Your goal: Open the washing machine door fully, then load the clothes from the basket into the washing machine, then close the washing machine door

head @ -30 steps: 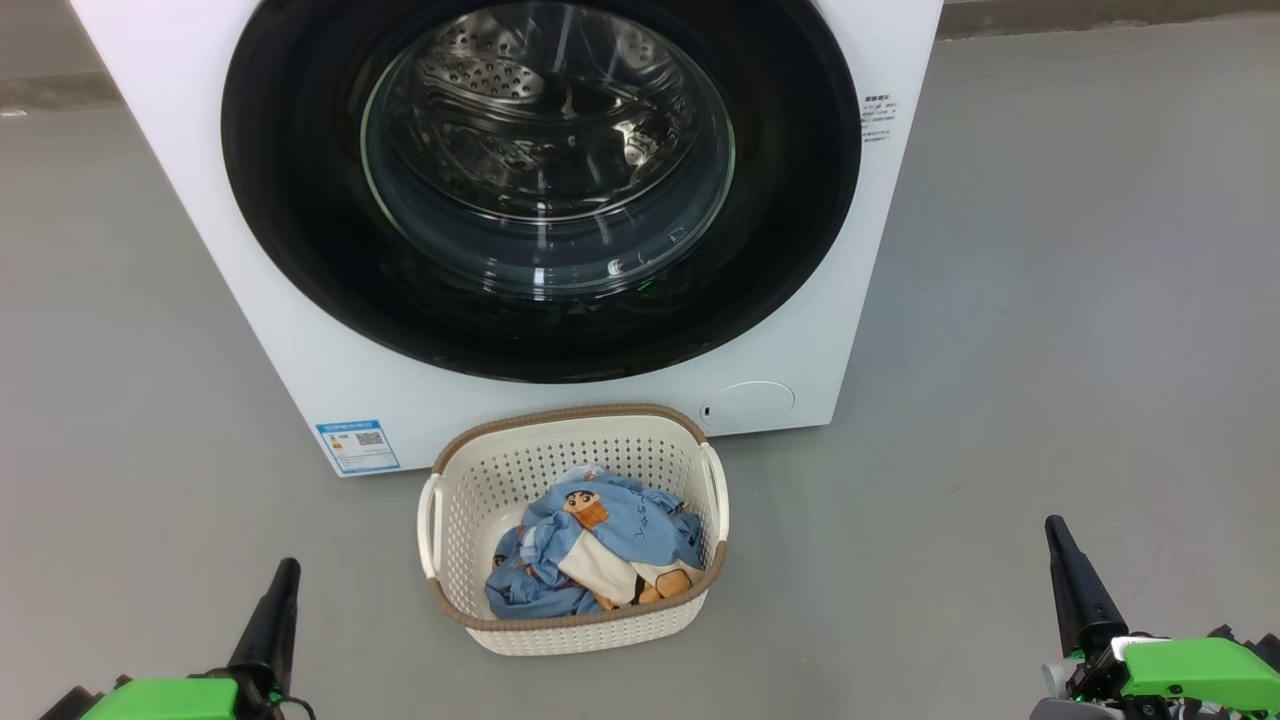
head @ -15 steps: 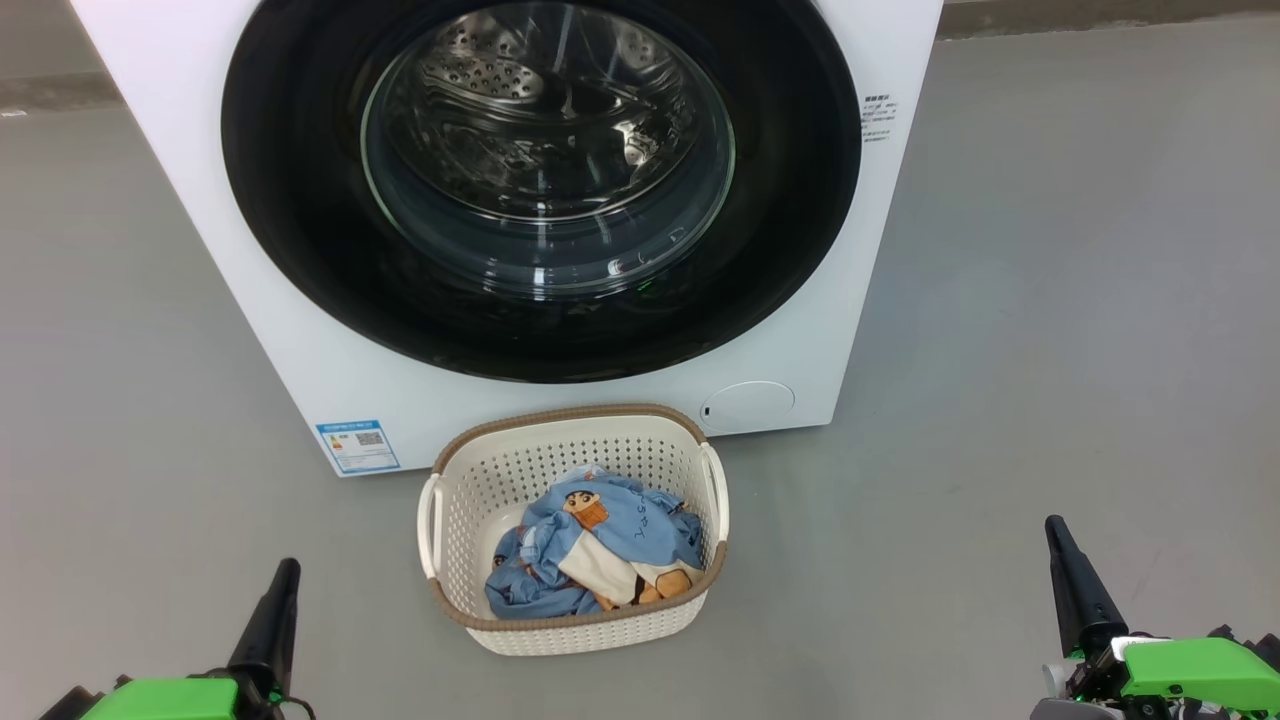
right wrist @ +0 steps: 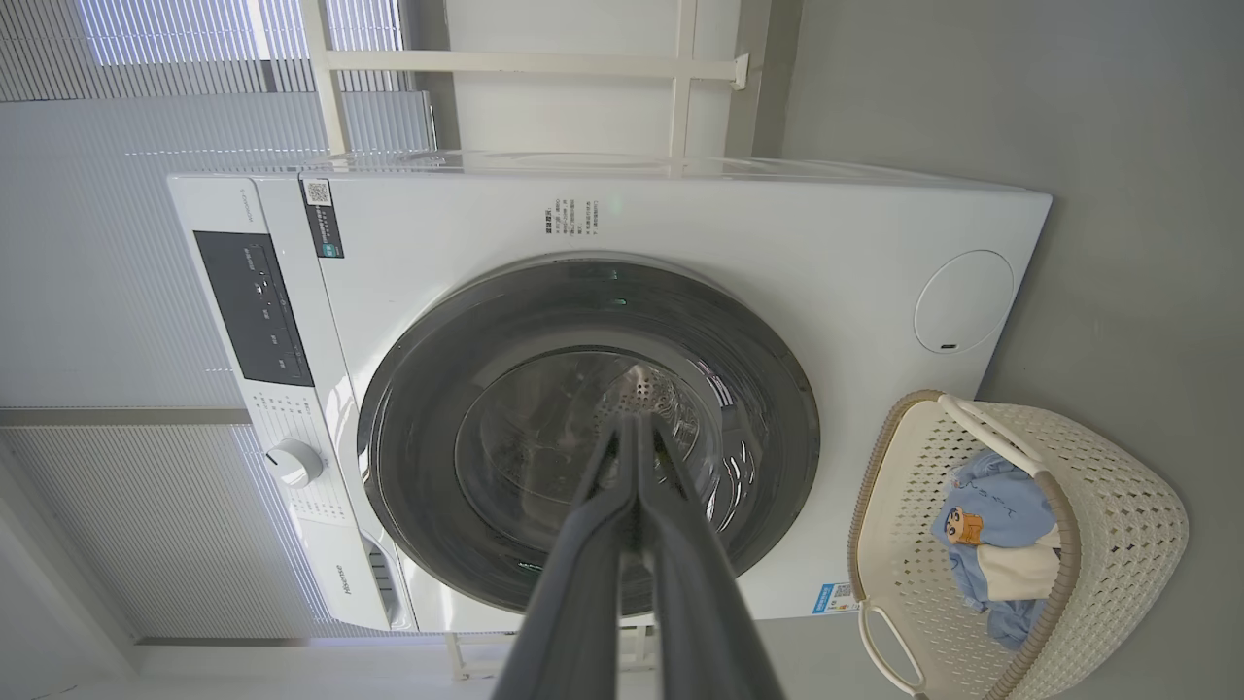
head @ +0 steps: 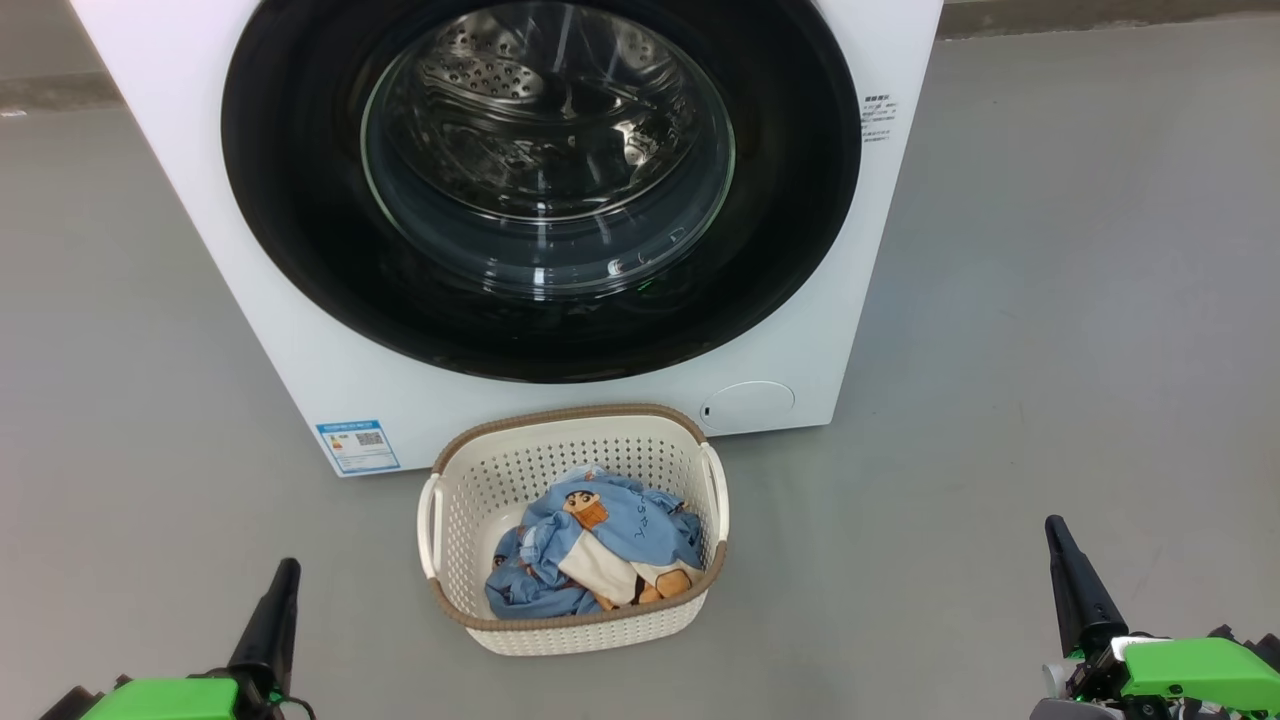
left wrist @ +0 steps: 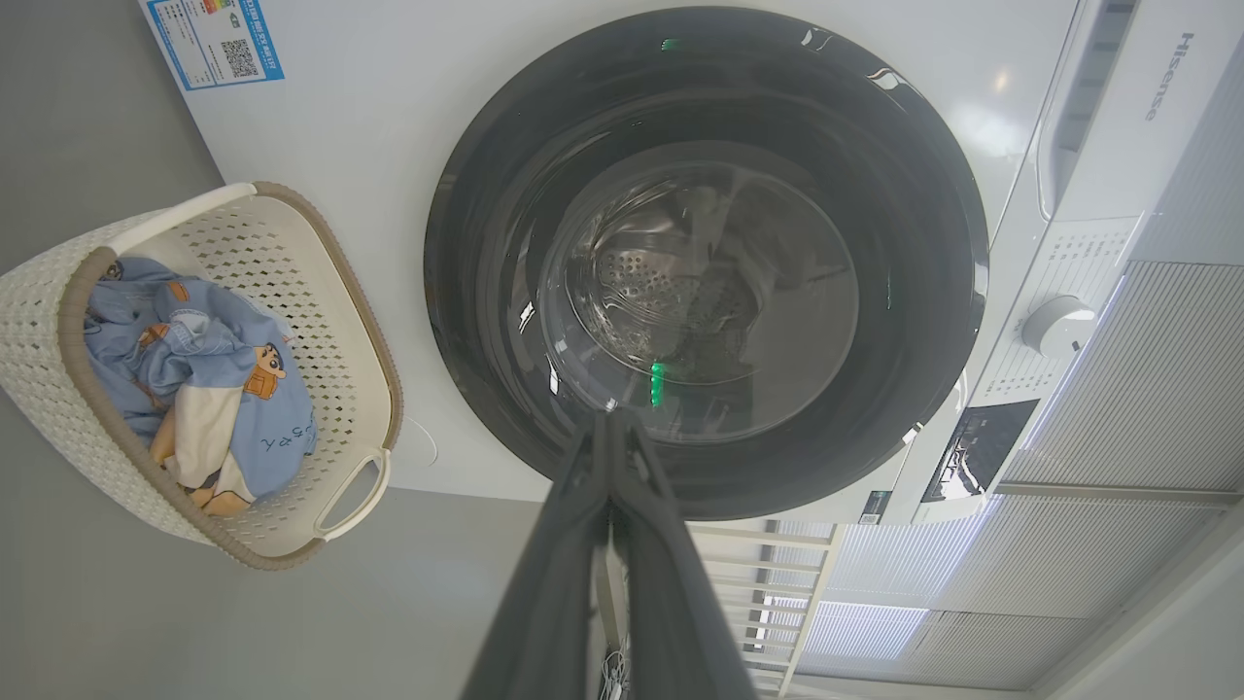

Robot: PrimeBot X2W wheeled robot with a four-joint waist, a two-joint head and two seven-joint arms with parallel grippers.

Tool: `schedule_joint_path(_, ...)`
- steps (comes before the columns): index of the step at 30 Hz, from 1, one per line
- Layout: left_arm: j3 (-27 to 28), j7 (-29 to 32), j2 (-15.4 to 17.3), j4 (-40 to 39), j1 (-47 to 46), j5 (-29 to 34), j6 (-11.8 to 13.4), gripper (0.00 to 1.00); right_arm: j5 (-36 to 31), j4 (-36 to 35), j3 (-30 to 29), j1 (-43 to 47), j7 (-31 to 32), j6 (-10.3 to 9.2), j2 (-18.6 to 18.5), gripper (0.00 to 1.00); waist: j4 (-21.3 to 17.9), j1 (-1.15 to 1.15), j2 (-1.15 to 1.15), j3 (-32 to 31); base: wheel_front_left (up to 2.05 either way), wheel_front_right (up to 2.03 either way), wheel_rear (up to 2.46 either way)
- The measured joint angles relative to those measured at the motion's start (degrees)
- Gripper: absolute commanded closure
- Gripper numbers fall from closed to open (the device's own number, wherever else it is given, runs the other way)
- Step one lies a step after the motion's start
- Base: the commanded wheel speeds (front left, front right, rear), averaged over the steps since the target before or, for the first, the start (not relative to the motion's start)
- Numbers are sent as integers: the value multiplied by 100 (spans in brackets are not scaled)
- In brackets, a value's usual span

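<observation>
The left gripper (head: 288,568) is seen nearest, low at the near left over a grey floor (head: 1050,300), and the right gripper (head: 1054,530) at the near right. The fingers of each are pressed together, and nothing is held. Between them and a little farther off, the basket (head: 560,415) is set on the floor just in front of the washing machine (head: 300,330). The clothes (head: 600,555) are heaped inside the basket. A blue label (head: 357,445) at lower left and a round flap (head: 747,406) at lower right are carried on the white front. Farthest, the washing machine door (head: 300,200) is shut flat against that front, and a steel drum (head: 500,80) is visible through its glass.
</observation>
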Motion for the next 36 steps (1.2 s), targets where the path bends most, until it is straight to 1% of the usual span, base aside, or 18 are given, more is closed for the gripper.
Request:
schedule_joint_path(7, 0, 0, 0, 0, 0, 0, 0, 100, 0, 0, 0, 0, 0, 0, 0, 100, 0, 0, 0, 0, 0, 0, 0)
schedule_joint_path(8, 0, 0, 0, 0, 0, 0, 0, 0, 0, 0, 0, 0, 0, 0, 0, 0, 0, 0, 0, 0, 0, 0, 0)
schedule_joint_path(14, -46, -5, -132, 292, 232, -11, 2, 0, -1, 323, -1, 224, -9, 0, 65, 0, -1, 0, 0, 4, 0, 0, 0)
schedule_joint_path(16, -56, -14, -141, 318, 273, -11, 8, 0, -3, 330, 4, 269, -19, 0, 65, 0, -2, 1, 0, 7, 0, 0, 0)
schedule_joint_path(20, -74, -71, -131, 293, 272, -10, 8, 0, -52, 300, 34, 265, -70, 0, 60, 0, -7, 12, 0, -8, 0, 0, 0)
schedule_joint_path(24, -134, -161, -125, 225, 271, 36, 8, 0, -86, 265, 97, 263, -155, 0, 36, 0, -14, 2, 0, -1, 0, 0, 0)
schedule_joint_path(36, -216, -337, -105, 74, 265, 477, 8, 0, -606, 168, 200, 240, -365, 0, -32, 0, -38, 0, 0, 1, 0, 0, 0)
